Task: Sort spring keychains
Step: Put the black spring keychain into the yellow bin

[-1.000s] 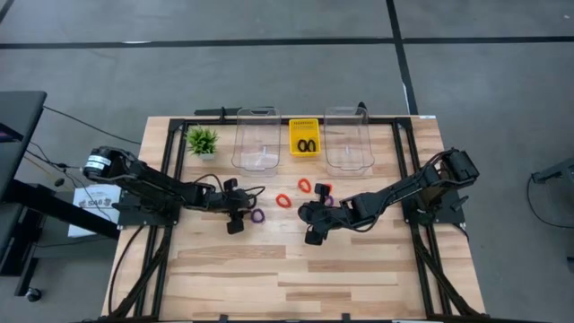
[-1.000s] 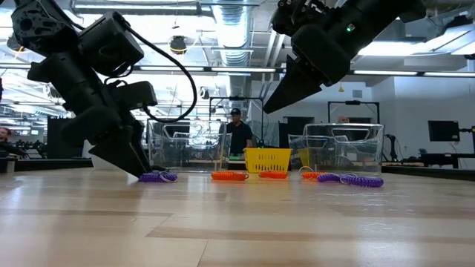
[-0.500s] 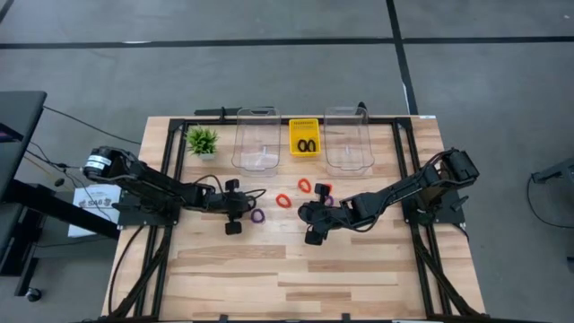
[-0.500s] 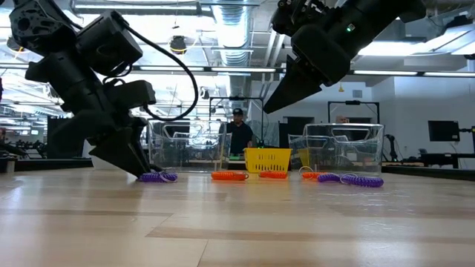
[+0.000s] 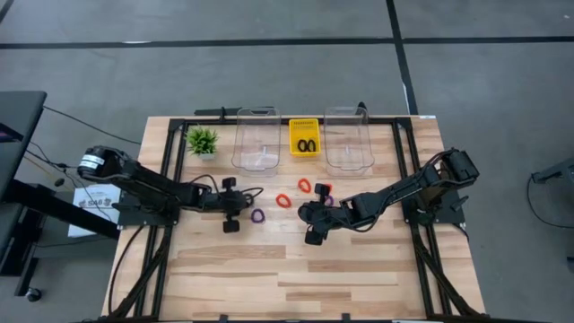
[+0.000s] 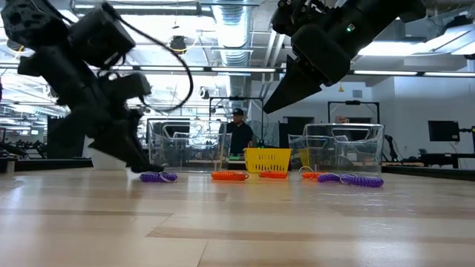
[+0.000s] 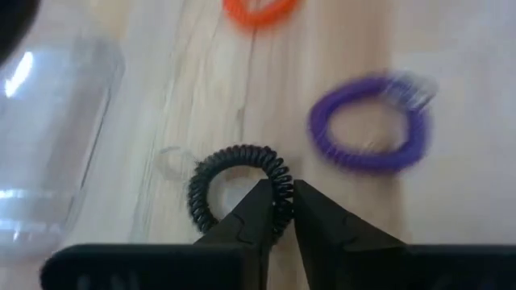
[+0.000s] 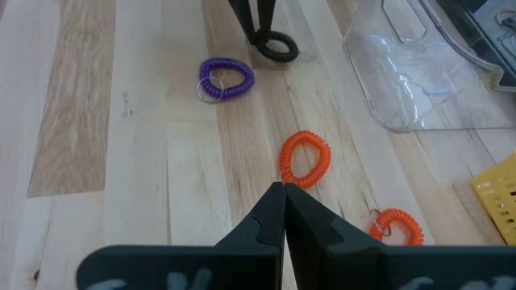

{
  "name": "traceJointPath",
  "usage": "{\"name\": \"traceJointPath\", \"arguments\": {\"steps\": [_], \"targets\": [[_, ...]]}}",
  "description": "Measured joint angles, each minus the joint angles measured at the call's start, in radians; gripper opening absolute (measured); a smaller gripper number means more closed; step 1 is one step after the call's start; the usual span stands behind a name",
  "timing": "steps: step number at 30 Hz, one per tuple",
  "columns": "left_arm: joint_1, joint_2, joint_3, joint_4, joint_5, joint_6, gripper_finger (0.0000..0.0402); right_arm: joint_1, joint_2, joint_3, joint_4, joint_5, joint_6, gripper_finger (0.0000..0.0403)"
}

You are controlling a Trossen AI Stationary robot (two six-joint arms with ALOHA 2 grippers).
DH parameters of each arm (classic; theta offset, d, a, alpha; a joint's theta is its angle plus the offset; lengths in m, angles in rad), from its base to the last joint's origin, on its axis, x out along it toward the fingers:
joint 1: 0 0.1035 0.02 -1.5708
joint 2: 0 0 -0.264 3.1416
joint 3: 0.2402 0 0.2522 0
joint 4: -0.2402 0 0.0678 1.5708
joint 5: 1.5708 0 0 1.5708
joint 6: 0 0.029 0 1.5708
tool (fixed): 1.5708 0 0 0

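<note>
Fingers of the left hand point(image 7: 276, 211), apart a second ago, are now clamped on a black keychain point(image 7: 239, 187) left of centre on the surface point(image 5: 341, 269), so sorting can proceed. The right hand point(image 8: 281, 211) is held together, empty. Black keychains are seen in the yellow basket point(image 5: 304, 137); the clear bins point(image 5: 256, 136) seem empty.

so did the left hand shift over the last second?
Yes. The left hand, shut on the black keychain, rose slightly.
</note>
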Motion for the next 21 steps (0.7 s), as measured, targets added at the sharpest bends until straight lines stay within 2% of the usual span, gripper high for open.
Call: {"name": "traceJointPath", "arguments": {"steps": [10, 21], "targets": [[-0.082, -0.132, 0.001, 0.015, -0.015, 0.000, 0.0044, 0.000, 0.000, 0.000, 0.006, 0.000, 0.000, 0.0001], [-0.147, -0.216, 0.004, 0.064, -0.012, 0.000, 0.0044, -0.003, 0.008, 0.000, 0.149, -0.034, -0.001, 0.0001]]}}
